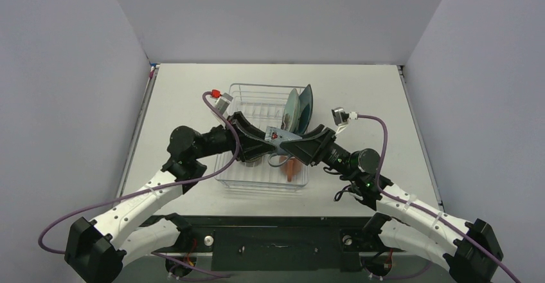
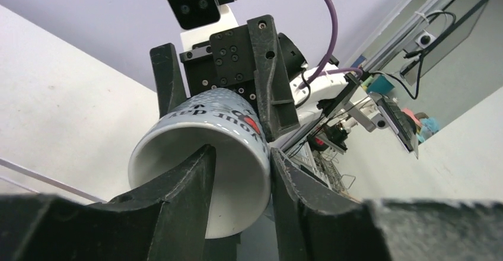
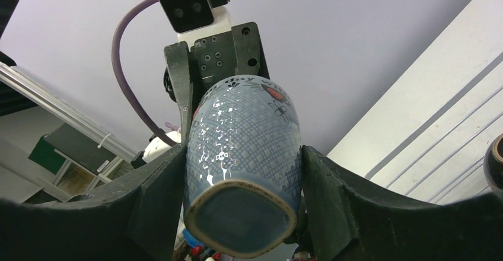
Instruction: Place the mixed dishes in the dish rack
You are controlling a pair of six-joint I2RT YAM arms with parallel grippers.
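Saw the grey-blue mug [image 1: 277,135] held on its side in the air above the dish rack [image 1: 254,93], with both grippers at it. Found the left gripper [image 2: 243,178] at the mug's rim wall, one finger inside the mouth and one outside. Found the right gripper [image 3: 243,184] clamped across the patterned body near the base. Judged this a mid-air hand-over, probably to change the grasp so the mug could go down the right way up. Could not tell which gripper was meant to let go. Inside the rack, on the pale counter [image 1: 186,83], noted the pale teal round plate [image 1: 292,108] and the dark teal squarish plate [image 1: 307,105] standing on edge, side by side, at the far right. Noted the salmon-orange mug [image 1: 293,167] at the near right, under the right arm; could not tell whether upright. Made out something dark at the near left beneath the left arm, too hidden to name.
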